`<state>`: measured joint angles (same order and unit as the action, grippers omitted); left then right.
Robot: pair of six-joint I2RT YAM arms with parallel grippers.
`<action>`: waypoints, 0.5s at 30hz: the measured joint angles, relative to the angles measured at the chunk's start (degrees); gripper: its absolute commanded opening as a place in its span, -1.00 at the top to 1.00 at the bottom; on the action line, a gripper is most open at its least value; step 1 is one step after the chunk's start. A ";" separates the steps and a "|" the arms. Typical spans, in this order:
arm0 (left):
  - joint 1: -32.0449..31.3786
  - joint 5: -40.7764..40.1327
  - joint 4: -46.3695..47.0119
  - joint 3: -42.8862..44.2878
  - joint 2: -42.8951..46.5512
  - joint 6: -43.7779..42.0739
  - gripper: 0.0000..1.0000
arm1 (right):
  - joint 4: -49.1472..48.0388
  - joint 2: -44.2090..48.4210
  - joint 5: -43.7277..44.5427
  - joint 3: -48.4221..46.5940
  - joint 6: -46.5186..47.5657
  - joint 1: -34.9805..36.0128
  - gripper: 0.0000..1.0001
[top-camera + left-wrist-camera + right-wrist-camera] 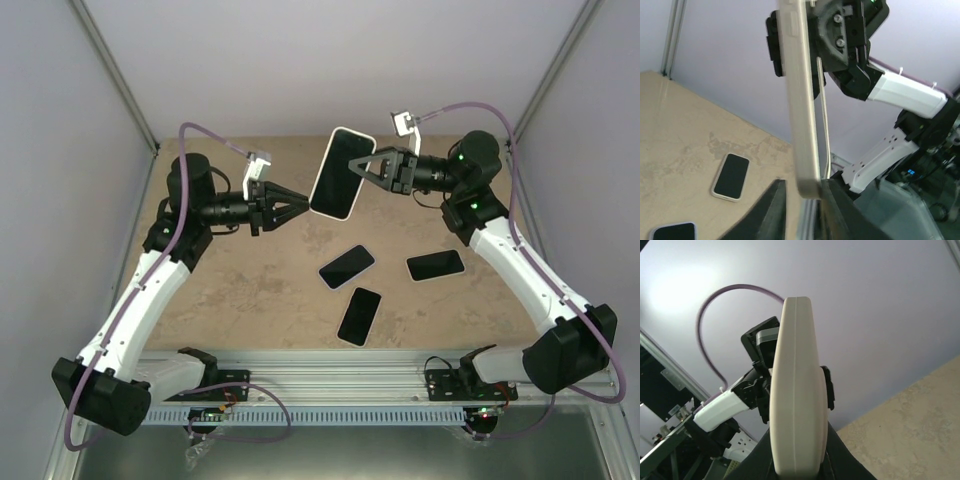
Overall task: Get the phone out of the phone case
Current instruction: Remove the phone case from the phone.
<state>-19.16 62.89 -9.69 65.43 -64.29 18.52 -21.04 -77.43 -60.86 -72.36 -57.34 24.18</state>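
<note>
The left pincer (pixel 305 206) is letting go of the 7 o'clock corner of the white phone case (pixel 340 180). The right pincer (pixel 352 163) pinches its 3 o'clock edge. The case hangs above the table (pixel 250 290), long axis twelve-to-six, black screen upward. A phone is inside it. Three loose phones (pixel 346 266) lie below, toward 6 o'clock.

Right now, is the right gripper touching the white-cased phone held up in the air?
Touching. The right wrist view shows the right gripper clamped on the white-cased phone, a dark finger pressed against each face with no gap.
</note>
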 measured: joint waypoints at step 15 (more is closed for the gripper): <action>-0.70 3.43 4.92 -3.04 0.24 3.10 0.51 | 0.04 0.00 -1.49 0.00 0.68 0.81 0.99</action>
<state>-19.86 66.32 -4.78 62.39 -64.05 21.63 -20.99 -77.43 -62.35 -72.36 -56.66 24.99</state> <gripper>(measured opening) 0.269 0.119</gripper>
